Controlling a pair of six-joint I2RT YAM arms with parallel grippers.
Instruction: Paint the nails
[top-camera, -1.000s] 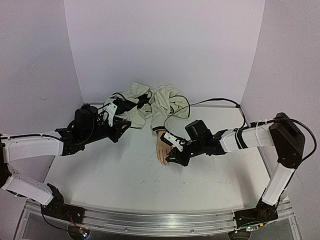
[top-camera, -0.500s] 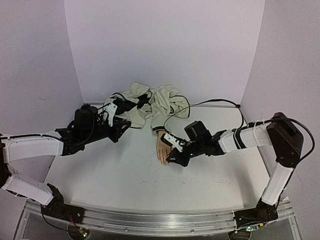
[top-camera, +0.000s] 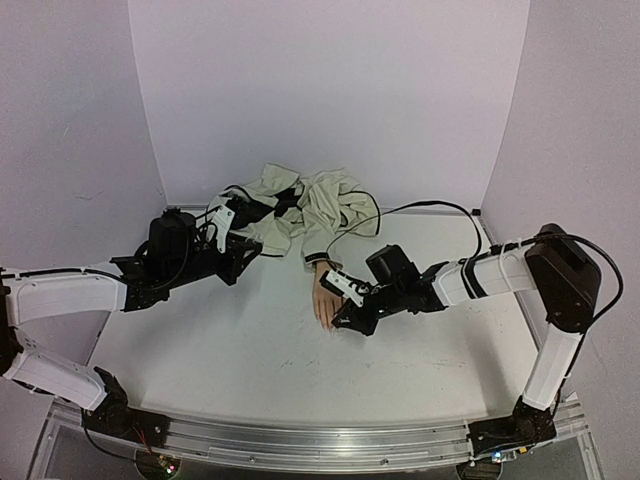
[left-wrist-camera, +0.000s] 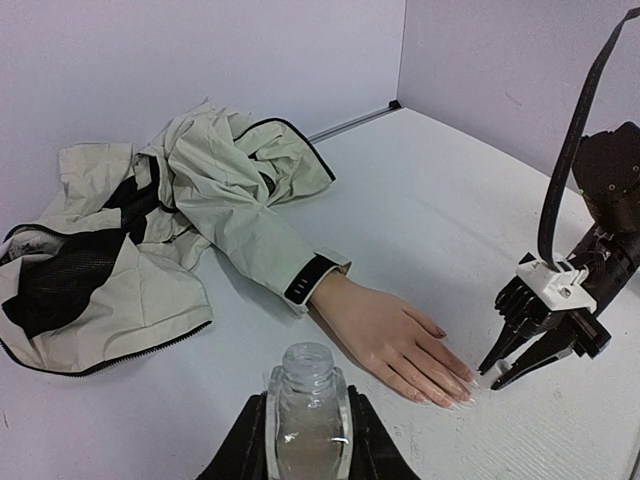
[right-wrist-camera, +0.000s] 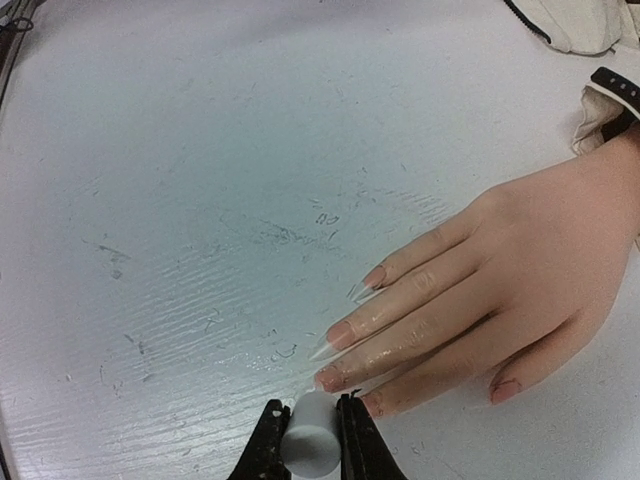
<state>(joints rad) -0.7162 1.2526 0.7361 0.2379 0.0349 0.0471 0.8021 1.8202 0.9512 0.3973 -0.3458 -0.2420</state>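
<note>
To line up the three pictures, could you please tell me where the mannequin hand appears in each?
Top view: mannequin hand mid-frame, slightly below centre.
Left wrist: hand lower centre, fingers toward lower right.
Right wrist: hand right half, fingertips pointing left.
Shared landmark: the dark sleeve cuff at its wrist.

R gripper (top-camera: 340, 320) has edged slightly left vs 1 s ago, now nearer mannequin hand (top-camera: 322, 296) fingertips.

The nails (right-wrist-camera: 340, 333) are long and pointed, pinkish-brown with clear tips. They sit on the pale peach mannequin hand (top-camera: 323, 295), which lies palm down near the middle of the desk (top-camera: 230, 350). Its fingertips aim toward the near edge, and the cream sleeve (left-wrist-camera: 255, 235) trails toward the far edge.
</note>
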